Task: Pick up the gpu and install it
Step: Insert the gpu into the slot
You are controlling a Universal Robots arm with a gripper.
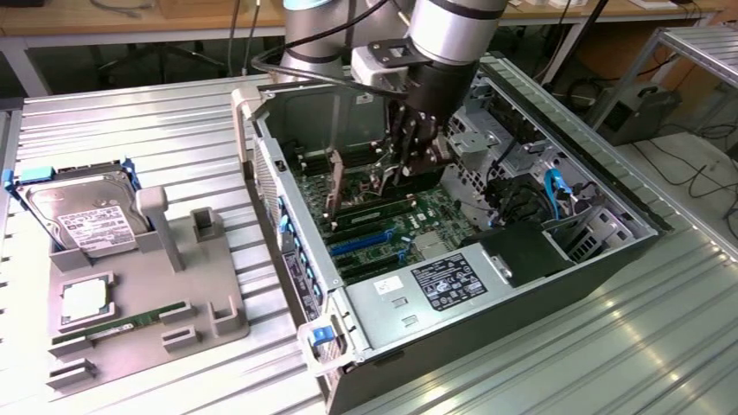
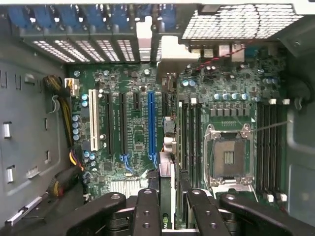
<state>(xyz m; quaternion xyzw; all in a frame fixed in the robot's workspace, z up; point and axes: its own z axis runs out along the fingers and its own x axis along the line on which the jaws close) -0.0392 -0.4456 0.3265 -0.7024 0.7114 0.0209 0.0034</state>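
My gripper [image 1: 406, 162] reaches down into the open computer case [image 1: 294, 259], above the green motherboard [image 1: 427, 212]. The gpu [image 1: 366, 183] hangs on edge between the fingers, which are shut on it. Looking down from the wrist, the black fingers [image 2: 147, 211] pinch the thin card [image 2: 166, 169], seen edge-on, and its silver end bracket [image 2: 170, 51] sits away from the case's rear slot openings. The card stands just beside the long blue slot [image 2: 152, 123], between that slot and the memory slots. Whether its lower edge touches the board is hidden.
A grey parts holder [image 1: 173, 285] on the exterior view's left carries a silver hard drive [image 1: 81, 220], a processor chip [image 1: 86, 298] and a green memory stick [image 1: 127, 324]. Inside the case are the power supply [image 1: 455, 281], a drive cage [image 1: 507, 147] and the processor socket [image 2: 229, 157].
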